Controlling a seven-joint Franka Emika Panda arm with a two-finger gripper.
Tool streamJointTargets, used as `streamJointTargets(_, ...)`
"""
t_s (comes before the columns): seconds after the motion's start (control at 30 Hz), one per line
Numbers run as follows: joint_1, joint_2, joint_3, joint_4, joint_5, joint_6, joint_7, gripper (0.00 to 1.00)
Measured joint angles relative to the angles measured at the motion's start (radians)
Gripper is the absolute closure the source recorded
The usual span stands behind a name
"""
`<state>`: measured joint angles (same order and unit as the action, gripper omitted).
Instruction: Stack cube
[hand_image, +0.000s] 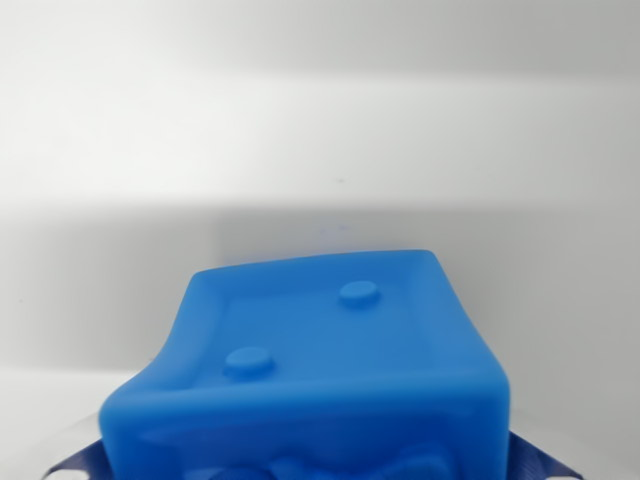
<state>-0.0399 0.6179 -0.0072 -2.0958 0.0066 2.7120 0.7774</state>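
**Blue cube close under the wrist camera, second cube out of sight**

From my remote seat I have only the wrist view, and the blue cube (310, 370) fills its lower middle, very close to the lens. At the bottom corners, dark blue ribbed pieces (75, 462) peek out on either side of it; I take them for the fingertips of the claw (310, 470), but I cannot tell whether they are clamped on the cube or merely flank it. Behind is a pale counter (320, 130), blurred, with no edge or corner that I can place the cube against, and I cannot say if it rests on the surface or hangs above it.

The face turned up toward the far side carries two round studs (300, 325) inside a raised border. The cube sits skewed, its far edge running slightly downhill to the wrist view's left. Being a cube, it has no long axis to speak of.

No other cube is in view. To do this step well I would confirm the grip first, then travel slowly, keep the studded face level, and square the edges over the base cube before letting go.
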Motion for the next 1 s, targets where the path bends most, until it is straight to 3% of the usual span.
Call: streamJointTargets(1.0,0.000,-0.122,0.000,-0.030,0.000,-0.089,0.000,1.00)
